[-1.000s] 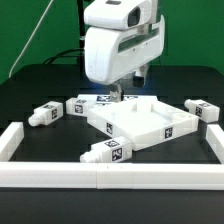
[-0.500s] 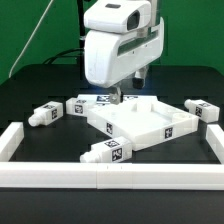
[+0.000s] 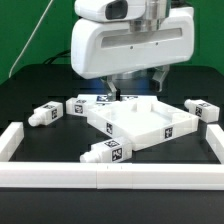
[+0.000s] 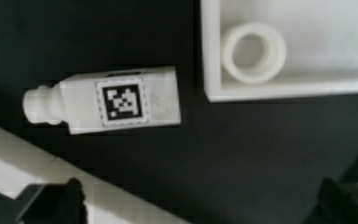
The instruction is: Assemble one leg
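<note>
End effector open, empty, above leg by tray

Ext view: end effector [image 3: 135,88] spread wide, holds nothing, over bench in front of tray [image 3: 140,122]; 4 legs on bench [image 3: 30,85], 1 tray. Wrist view: 1 leg [image 4: 108,97] lies just beside tray corner, 1 socket [image 4: 252,50]. Leg sits off-centre btwn fingers, so descent may clip rim or roll it.

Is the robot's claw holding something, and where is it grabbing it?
Nothing is held. The claw is open and empty, and the leg lies loose beneath it, untouched.
</note>
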Motion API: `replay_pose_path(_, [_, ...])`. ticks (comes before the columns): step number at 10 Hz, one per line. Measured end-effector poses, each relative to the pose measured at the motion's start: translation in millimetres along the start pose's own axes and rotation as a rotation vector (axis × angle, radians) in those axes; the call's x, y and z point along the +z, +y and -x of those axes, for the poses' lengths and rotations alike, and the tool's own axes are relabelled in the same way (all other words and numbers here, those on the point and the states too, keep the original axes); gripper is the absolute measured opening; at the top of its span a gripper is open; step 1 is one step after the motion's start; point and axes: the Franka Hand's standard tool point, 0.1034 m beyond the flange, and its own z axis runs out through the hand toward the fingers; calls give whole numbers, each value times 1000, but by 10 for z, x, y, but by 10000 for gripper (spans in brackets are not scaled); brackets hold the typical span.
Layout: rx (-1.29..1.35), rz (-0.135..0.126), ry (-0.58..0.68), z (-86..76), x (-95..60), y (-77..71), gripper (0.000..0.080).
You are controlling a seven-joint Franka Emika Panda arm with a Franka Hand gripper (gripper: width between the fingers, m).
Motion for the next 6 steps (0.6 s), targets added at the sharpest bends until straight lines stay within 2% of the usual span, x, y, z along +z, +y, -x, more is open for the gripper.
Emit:
replay_pose_path(1, [121, -83, -3, 4, 16, 58, 649])
replay_pose_path(2, [194, -86, 3, 4, 14, 131, 649])
replay_pose_path(3, [257, -90, 0, -11, 19, 89, 649])
replay_pose_path(6, [451, -93, -9, -6, 59, 93, 649])
